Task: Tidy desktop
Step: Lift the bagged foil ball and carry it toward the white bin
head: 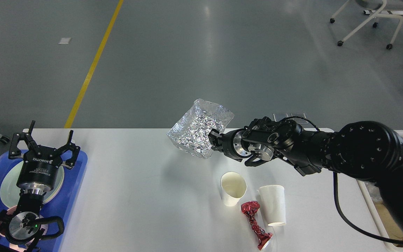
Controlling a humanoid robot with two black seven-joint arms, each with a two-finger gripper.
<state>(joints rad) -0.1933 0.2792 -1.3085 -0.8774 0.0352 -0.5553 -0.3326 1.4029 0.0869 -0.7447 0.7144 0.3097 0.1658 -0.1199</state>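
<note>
My left gripper [44, 142] hangs with fingers spread wide and nothing in them above the blue tray [79, 175] at the left end of the desktop [138, 196]. Mid-desktop, my right gripper [214, 140] pinches a crumpled silver foil bag [198, 129] lifted off the surface. Nearer me are a cream cup [233, 189], a red wrapper [255, 224] and a white cup [273, 204] on its side.

desktop [135, 196] | blue tray [79, 175] | two paper cups [233, 189] | red wrapper [254, 224]
</note>
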